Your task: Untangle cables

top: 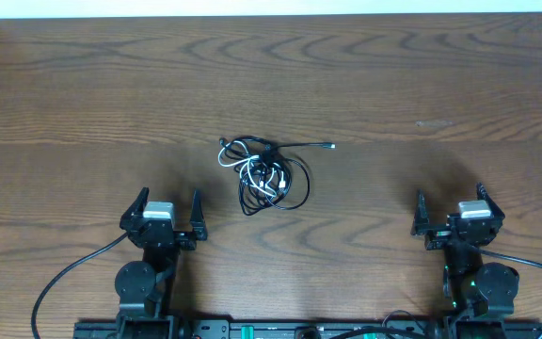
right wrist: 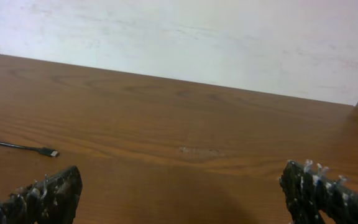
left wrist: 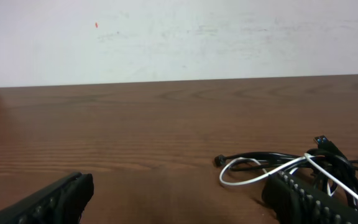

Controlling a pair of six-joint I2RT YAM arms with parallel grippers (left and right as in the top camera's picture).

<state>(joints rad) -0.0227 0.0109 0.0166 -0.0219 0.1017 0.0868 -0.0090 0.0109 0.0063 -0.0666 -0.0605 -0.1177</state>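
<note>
The cables (top: pixel 269 177) lie in one tangled heap about in the middle of the surface (top: pixel 412 75), between the two arms and somewhat nearer to the left one. Several black loops cross over each other there, and a white cable (left wrist: pixel 289 163) runs through them. I cannot tell exactly where it passes over or under the black ones. One thin black cable end (top: pixel 310 145) leaves the heap and goes straight toward the right edge. It finishes in a small plug, which rests flat on the wood.

The left fingers (top: pixel 140 202) are released and spread wide, with nothing between them. They stand at the near side of the surface, to the left of the heap, and they do not touch it. In the left wrist view the heap shows low on the right, partly hidden behind one finger.

The right fingers (top: pixel 421 212) are also released and spread wide, and they hold nothing. They stand at the near side toward the right corner, well apart from the heap. In the right wrist view only the plug end shows, far to the left.
</note>
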